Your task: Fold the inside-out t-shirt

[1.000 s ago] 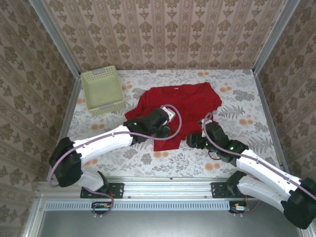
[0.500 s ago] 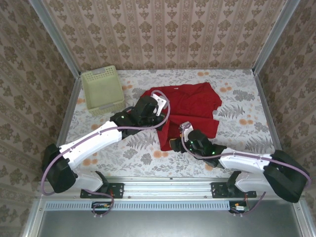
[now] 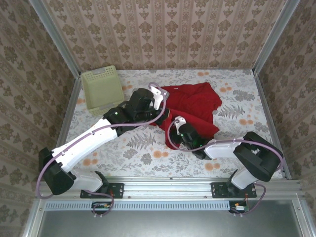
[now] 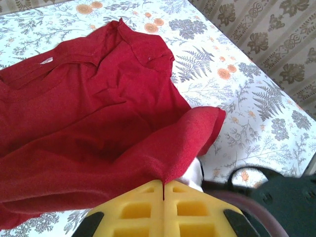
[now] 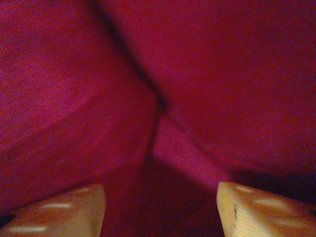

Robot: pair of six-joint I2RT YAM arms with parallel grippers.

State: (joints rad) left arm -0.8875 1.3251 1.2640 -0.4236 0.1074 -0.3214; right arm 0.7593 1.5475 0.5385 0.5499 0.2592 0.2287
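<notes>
On the table (image 3: 242, 126), right of the basket (image 3: 102, 90): one red inside-out t-shirt (image 3: 200, 103), rumpled, edge pinched in my clenched left gripper (image 4: 163, 186), right gripper (image 5: 160, 197) spread over a crease; I'd seat cloth deep before closing, then draw both grips taut.

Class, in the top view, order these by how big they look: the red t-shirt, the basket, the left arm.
1. Left arm, though it is nearer the camera, so unsure.
2. Red t-shirt, partly covered.
3. Basket, close to the shirt's visible area.
</notes>
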